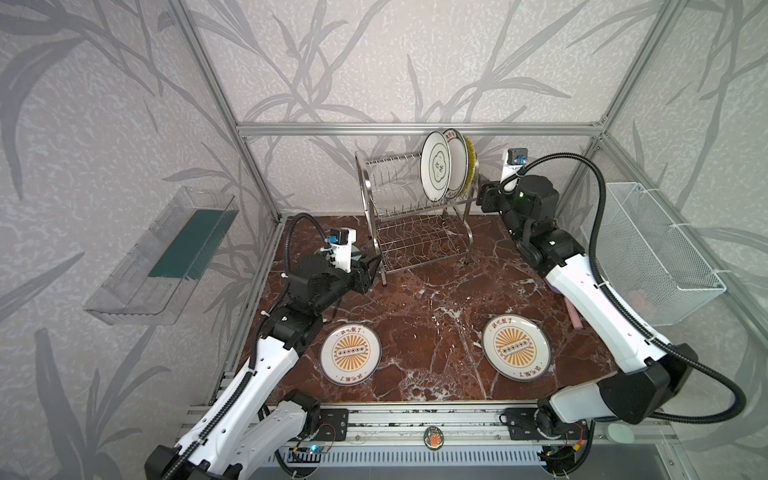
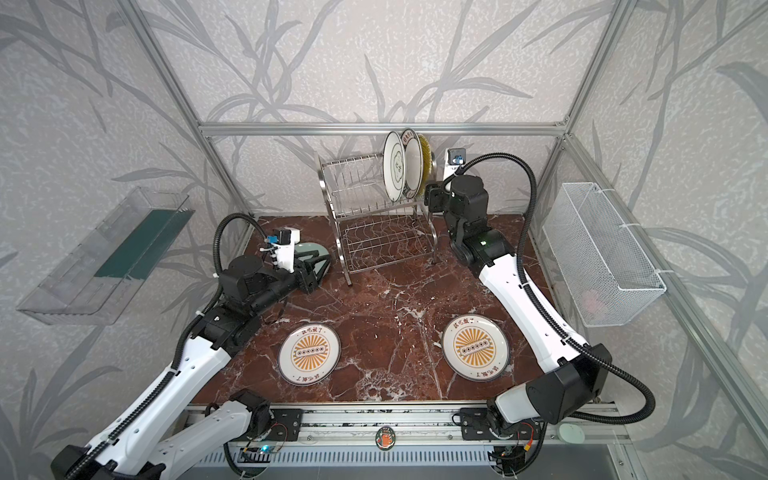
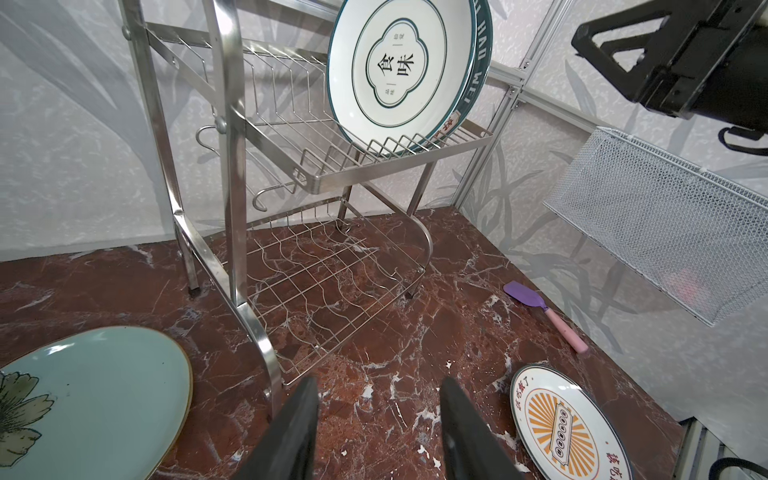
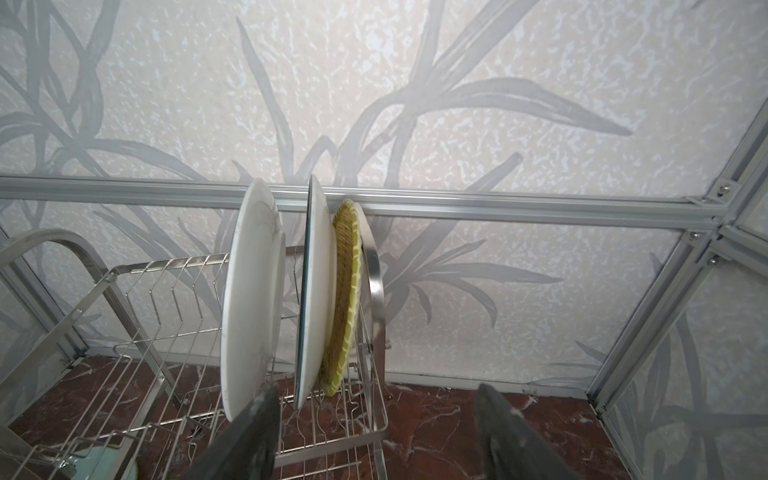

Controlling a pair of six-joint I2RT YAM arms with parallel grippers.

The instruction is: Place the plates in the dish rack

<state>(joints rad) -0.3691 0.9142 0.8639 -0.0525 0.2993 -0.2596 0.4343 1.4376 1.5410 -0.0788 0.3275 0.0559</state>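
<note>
Celadon round flower plate (image 3: 91, 399) lies flat beside your left gripper (image 3: 378, 432) — jaws apart, empty, like your right gripper (image 4: 374, 432) — reaching over risks snagging the shiny steel wire dish rack (image 3: 232, 166) leg just ahead.

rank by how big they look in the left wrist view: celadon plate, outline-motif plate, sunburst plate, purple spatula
1. celadon plate and outline-motif plate: look alike, celadon nearer and cropped, so unranked
2. sunburst plate, also cropped
3. purple spatula
</note>
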